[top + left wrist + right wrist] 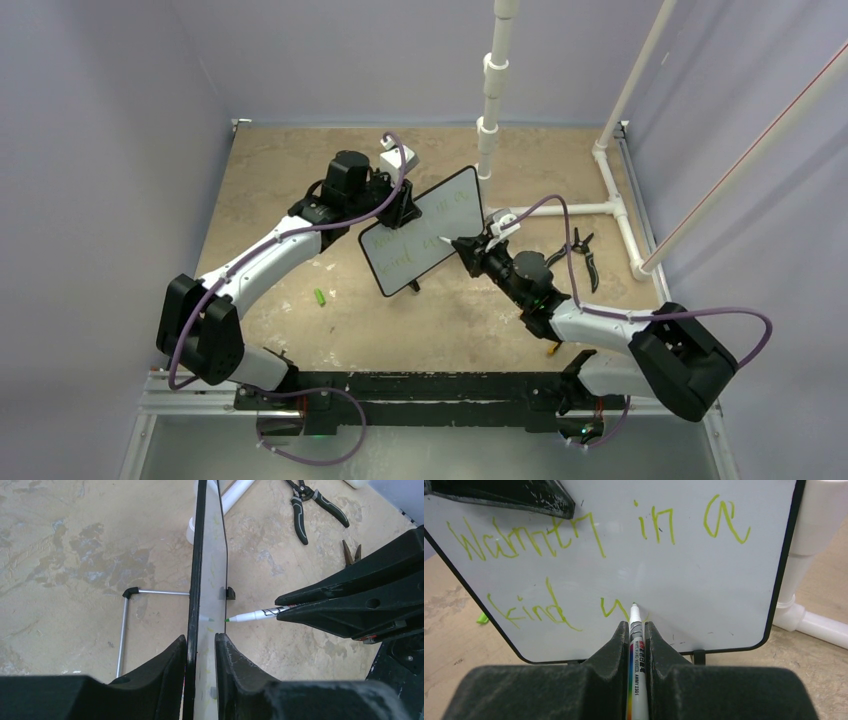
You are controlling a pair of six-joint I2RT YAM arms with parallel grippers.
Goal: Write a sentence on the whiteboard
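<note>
clamping whiteboard (694,580) edge: left claw (200,642); right claw (638,628) clamped on marker (635,616), tip at whiteboard.

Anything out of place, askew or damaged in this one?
Nothing damaged. A small green piece, probably a pen cap, lies loose on the table by the left arm, and black-handled pliers lie near the white pipe frame, unrelated to writing. The whiteboard stands upright.

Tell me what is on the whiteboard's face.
Green writing in two lines, a marker tip at the lower one. Left jaws cover part of the whiteboard's top edge; right jaws hide its bottom middle.
</note>
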